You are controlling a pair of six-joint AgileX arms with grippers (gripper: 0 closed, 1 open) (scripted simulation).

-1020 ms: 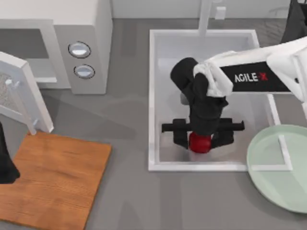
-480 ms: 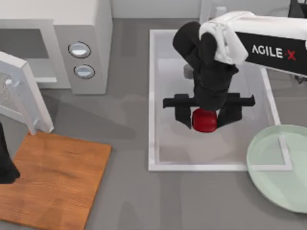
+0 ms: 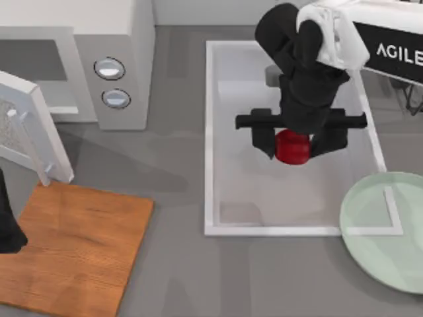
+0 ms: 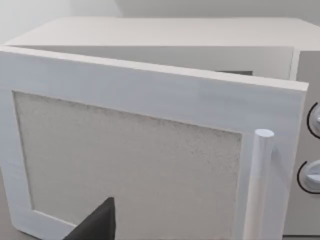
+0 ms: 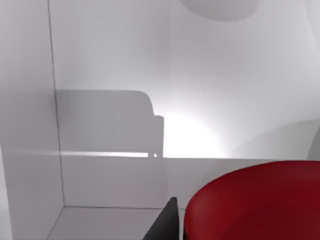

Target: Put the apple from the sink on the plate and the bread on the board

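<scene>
My right gripper (image 3: 293,146) is shut on the red apple (image 3: 291,146) and holds it lifted above the middle of the white sink (image 3: 210,132). Up close in the right wrist view, the apple (image 5: 260,202) sits beside one dark fingertip (image 5: 165,222), with the sink's white wall behind. The pale green plate (image 3: 386,231) lies at the sink's near right corner, overlapping its rim. On the near left of the table rests the orange-brown board (image 3: 73,247). My left arm (image 3: 8,224) is parked at the left edge by the board. The bread is out of view.
A white microwave (image 3: 86,59) stands at the back left, its door (image 3: 30,129) swung open toward the board. The left wrist view faces that door (image 4: 135,150) and its handle (image 4: 257,185). The faucet post (image 3: 283,20) rises at the sink's far end.
My right gripper has risen with the apple and shifted toward the far right, away from the sink's near end. The left arm stayed still.
</scene>
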